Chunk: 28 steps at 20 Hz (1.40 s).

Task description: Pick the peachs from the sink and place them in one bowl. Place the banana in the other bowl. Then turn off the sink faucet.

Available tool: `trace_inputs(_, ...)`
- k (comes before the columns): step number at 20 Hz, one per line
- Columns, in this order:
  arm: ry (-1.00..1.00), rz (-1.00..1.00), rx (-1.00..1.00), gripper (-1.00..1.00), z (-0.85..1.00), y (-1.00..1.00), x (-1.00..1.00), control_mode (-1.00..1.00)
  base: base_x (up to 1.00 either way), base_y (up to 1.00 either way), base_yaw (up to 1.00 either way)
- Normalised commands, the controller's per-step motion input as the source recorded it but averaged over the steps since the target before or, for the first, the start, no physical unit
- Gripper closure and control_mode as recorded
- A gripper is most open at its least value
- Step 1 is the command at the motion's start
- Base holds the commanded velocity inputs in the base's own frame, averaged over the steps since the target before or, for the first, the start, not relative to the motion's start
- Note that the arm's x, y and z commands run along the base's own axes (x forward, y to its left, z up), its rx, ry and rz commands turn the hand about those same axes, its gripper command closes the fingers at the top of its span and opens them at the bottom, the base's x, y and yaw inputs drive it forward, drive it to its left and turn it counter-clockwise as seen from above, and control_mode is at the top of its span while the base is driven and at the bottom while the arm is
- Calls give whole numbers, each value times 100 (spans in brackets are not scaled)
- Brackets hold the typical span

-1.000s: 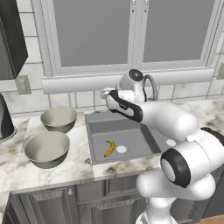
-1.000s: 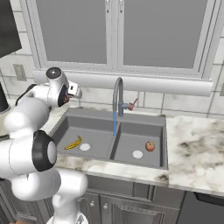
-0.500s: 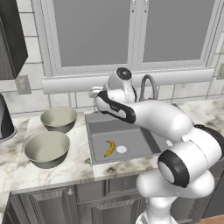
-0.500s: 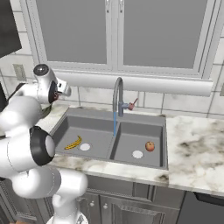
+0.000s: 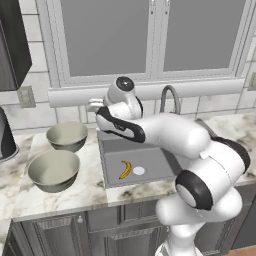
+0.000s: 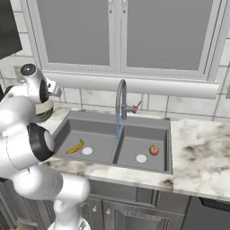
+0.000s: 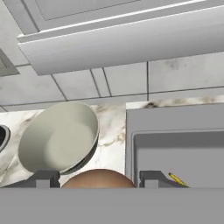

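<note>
You will find no text, label, brand, number or sign to read in any of these views.

In the hand view the held peach [image 7: 98, 178] is cut off below between the fingertips [image 7: 43, 178], and only the banana [image 7: 177, 178] tip shows. In the right base view the arm covers most of a bowl [image 6: 45, 111], and the sink's [image 5: 150, 150] right basin hides behind the arm in the left base view
</note>
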Motion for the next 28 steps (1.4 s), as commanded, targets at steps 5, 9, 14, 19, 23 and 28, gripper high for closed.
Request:
trace_inputs(5,0,0,0,100,0,57,0,-100,0,0,0)
trace_inputs(9,0,0,0,100,0,54,0,-100,0,0,0)
trace_inputs(14,0,0,2,100,0,37,2,-100,0,0,0)
trace_inputs(19,1,0,3,100,-22,16,15,-100,0,0,0)
trace_inputs(23,5,0,1,100,-36,12,22,-100,0,0,0)
trace_inputs(28,6,0,0,100,-27,26,34,-100,0,0,0)
